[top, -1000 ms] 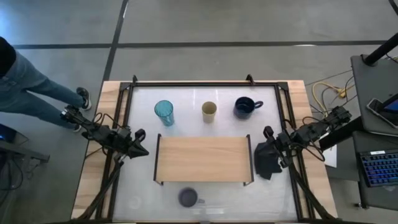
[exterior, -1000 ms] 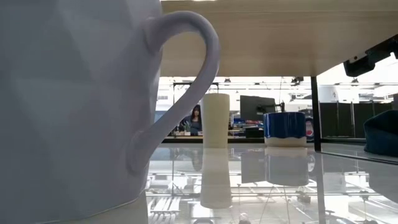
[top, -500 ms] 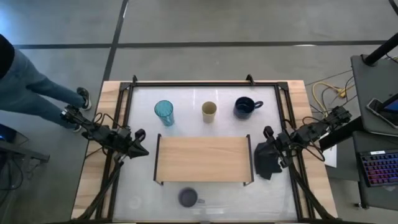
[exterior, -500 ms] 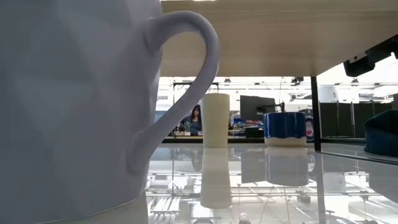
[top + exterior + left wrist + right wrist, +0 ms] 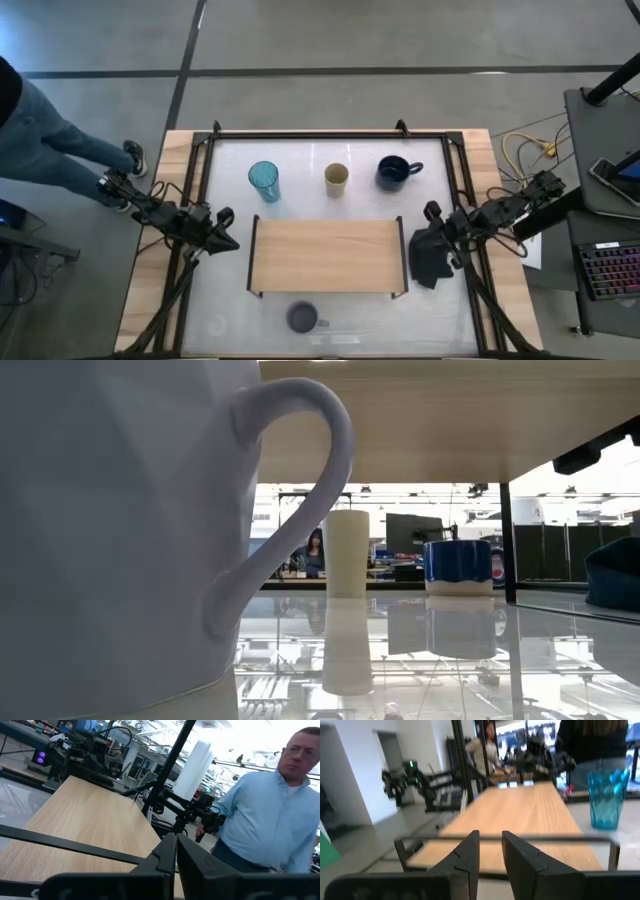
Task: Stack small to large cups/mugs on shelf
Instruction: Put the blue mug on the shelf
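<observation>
1. Nearest the low camera, the small grey-lavender mug (image 5: 302, 318) stands on the white tabletop (image 5: 230, 315) in front of the shelf, its handle (image 5: 300, 490) filling much of that view.
2. The shelf (image 5: 328, 256) lies mid-table with nothing on its light-wood board.
3. My left gripper (image 5: 226, 238) waits just off the shelf's left end, fingers (image 5: 162, 857) pressed together with barely a slit between them.
4. My right gripper (image 5: 432, 214) is starting to rise off the shelf's right end, above the dark folded cloth (image 5: 430, 257); its fingers (image 5: 468, 851) stand a little apart, pinching nothing.
5. Beyond the shelf, three cups stand in a row, well apart: the teal tumbler (image 5: 264, 181) on the left, the tan cup (image 5: 337, 179) in the middle, the navy mug (image 5: 393, 172) on the right with its handle pointing right.
6. A person (image 5: 40, 135) stands past the table's left edge; the one in a light blue shirt (image 5: 267, 825) in my left wrist view is someone else, beyond the table's right end.
</observation>
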